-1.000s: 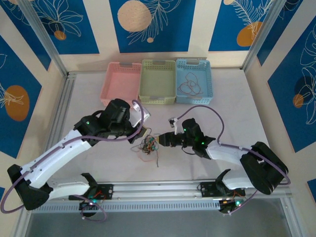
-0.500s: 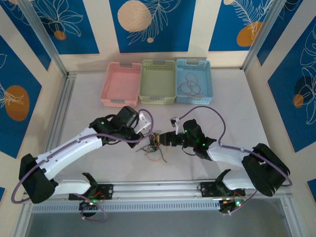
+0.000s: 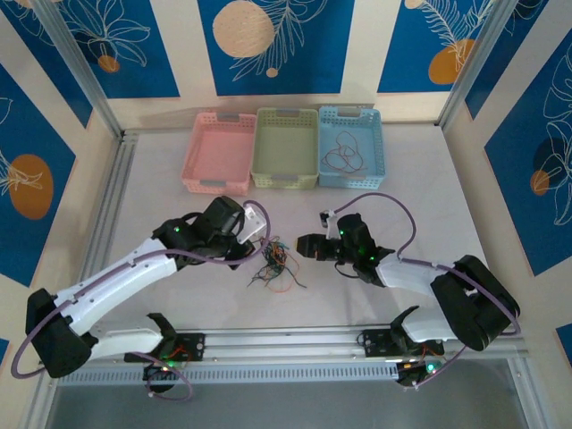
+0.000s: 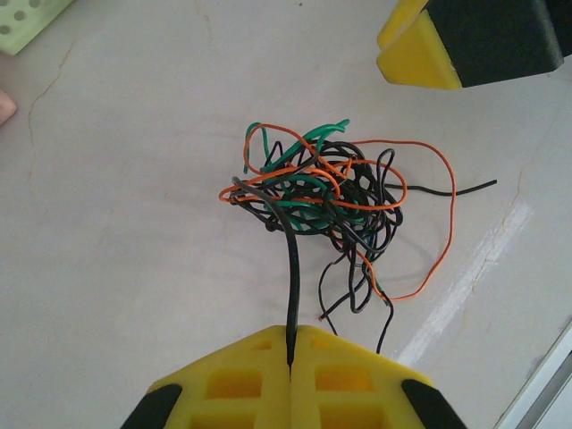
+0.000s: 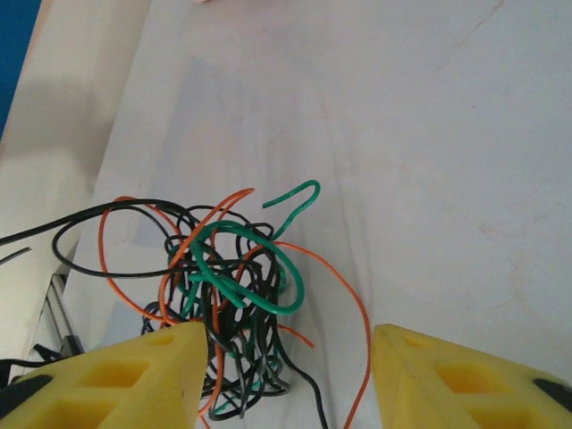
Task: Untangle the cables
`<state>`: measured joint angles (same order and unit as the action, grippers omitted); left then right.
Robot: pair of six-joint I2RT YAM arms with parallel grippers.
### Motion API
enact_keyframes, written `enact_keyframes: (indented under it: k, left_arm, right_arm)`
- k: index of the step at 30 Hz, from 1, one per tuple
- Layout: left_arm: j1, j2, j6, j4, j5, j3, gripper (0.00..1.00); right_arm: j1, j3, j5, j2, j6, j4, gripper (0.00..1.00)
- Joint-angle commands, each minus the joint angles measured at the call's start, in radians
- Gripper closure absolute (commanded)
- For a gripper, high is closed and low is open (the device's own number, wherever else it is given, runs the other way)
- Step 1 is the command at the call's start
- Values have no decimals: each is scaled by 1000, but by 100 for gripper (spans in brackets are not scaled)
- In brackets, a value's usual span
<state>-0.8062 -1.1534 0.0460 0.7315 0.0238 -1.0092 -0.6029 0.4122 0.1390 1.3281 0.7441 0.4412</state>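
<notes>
Tangle of thin cables (image 3: 273, 265) is lying on the pale, faintly veined worktop (image 3: 161, 197), about midway between its left and right edges and nearer the near edge than the far one. The left jaws are clenching a single black strand (image 4: 291, 268), which is rising nearly straight from the closed yellow tips into the cables (image 4: 317, 192). The right jaws are standing apart, released and grasping nothing. Their two yellow wedge-shaped tips are framing the cables (image 5: 232, 277) from the opposite side.

Drawing one strand out of the knot seems to be the step in hand. The next move is probably calling for the right jaws to close on the rest of the clump and pin it, while the left arm (image 3: 134, 268) is easing the black strand away slowly, since crossing loops could cinch tighter.

The wires are looking slim, smooth-coated and springy. Black, orange-red and green ones are curling into loose loops and hooks, with a few free ends poking outward.

Along the far edge three perforated plastic trays are sitting side by side: pink (image 3: 198, 152), pale green (image 3: 261, 147) and blue (image 3: 375, 147). One reddish-brown cable (image 3: 343, 154) is lying loosely coiled in the blue one
</notes>
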Motion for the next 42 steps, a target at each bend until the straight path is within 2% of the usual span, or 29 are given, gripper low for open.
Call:
enact_keyframes:
  k: [1, 7, 10, 15, 18, 21, 26, 28, 30, 33, 36, 38, 42]
  left_arm:
    - [9, 11, 20, -18, 4, 3, 100]
    - [9, 1, 18, -14, 2, 0, 100]
    - [10, 1, 22, -13, 10, 0, 100]
    - [8, 9, 26, -14, 16, 7, 100]
    - [7, 31, 49, -38, 6, 22, 100]
    - [7, 81, 89, -88, -25, 56, 100]
    - [8, 206, 161, -182, -64, 132, 100]
    - [8, 245, 181, -209, -58, 156, 100]
    - [8, 276, 205, -237, -77, 182, 100]
    - [8, 310, 234, -272, -124, 209, 100]
    - [8, 329, 238, -287, -130, 221, 100]
    - [8, 330, 240, -289, -128, 216, 100]
    - [8, 354, 256, -306, -134, 230, 100]
  right_arm:
    - [-8, 47, 52, 34, 10, -22, 51]
    - [-10, 118, 57, 156, 162, -88, 61]
    - [-27, 122, 65, 164, 139, -71, 61]
    - [17, 185, 63, 57, -50, -259, 57]
    - [23, 221, -31, -80, -256, -389, 53]
    - [35, 186, -8, -191, -415, -364, 48]
    - [18, 88, 68, -290, -612, -235, 45]
    - [15, 58, 142, -314, -734, -203, 44]
    - [18, 41, 206, -325, -872, -179, 44]
    - [16, 48, 259, -310, -937, -148, 45]
    - [-4, 62, 306, -259, -1080, -183, 46]
    - [-20, 112, 331, -222, -1126, -258, 49]
    - [-35, 79, 370, -203, -1152, -180, 50]
